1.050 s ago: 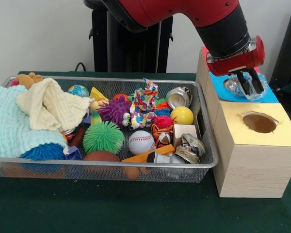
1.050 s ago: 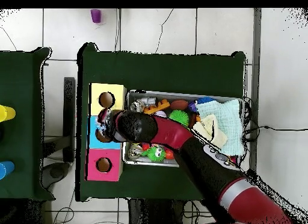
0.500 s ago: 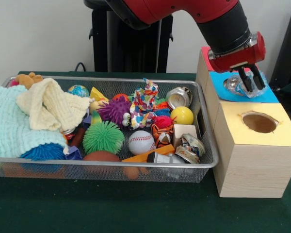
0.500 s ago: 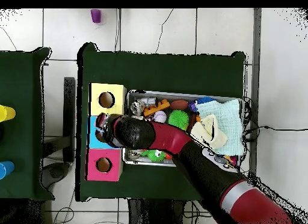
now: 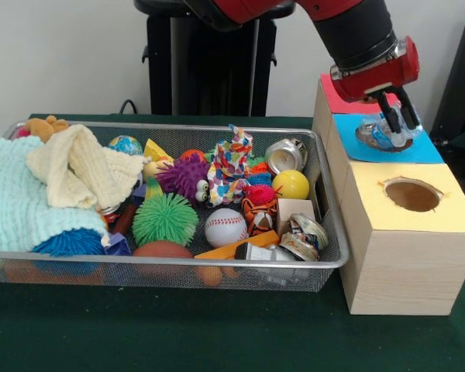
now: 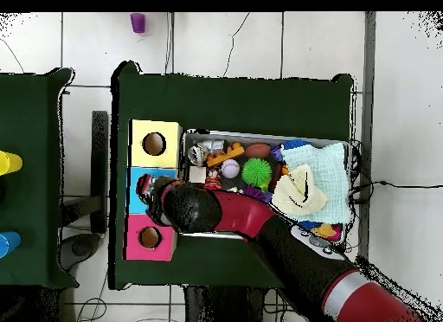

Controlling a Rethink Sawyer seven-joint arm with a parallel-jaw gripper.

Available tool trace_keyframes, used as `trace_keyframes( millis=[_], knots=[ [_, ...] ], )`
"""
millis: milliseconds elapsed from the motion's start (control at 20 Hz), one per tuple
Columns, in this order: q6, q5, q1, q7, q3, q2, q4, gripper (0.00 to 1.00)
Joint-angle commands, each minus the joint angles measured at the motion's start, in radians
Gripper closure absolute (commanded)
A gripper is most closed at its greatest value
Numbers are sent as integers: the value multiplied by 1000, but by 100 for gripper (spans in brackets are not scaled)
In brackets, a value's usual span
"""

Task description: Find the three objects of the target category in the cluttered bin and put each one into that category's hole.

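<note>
Wire bin point(image 5: 325, 256) crammed w/ balls, toys, cloths; gripper point(image 5: 396, 116) fingers pinch crushed plastic bottle point(image 5: 381, 135) over blue box point(image 5: 418, 151); green tablecloth point(image 5: 163, 329).

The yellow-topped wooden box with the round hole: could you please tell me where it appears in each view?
Front view: the yellow-topped wooden box stands at lower right, right of the wire mesh bin.
Overhead view: the same box sits upper left, left of the bin.
Shared landmark: the blue-topped box adjoining it.
</note>
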Motion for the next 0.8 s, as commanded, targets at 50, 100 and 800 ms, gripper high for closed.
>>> trace_keyframes(
  millis=[50, 100, 800],
  knots=[
    [-35, -67, -55, 119, 13, -35, 171, 100],
    [-42, -70, -55, 116, 11, -33, 176, 100],
    [-86, -84, -6, 92, -49, 6, 140, 100]
  ],
)
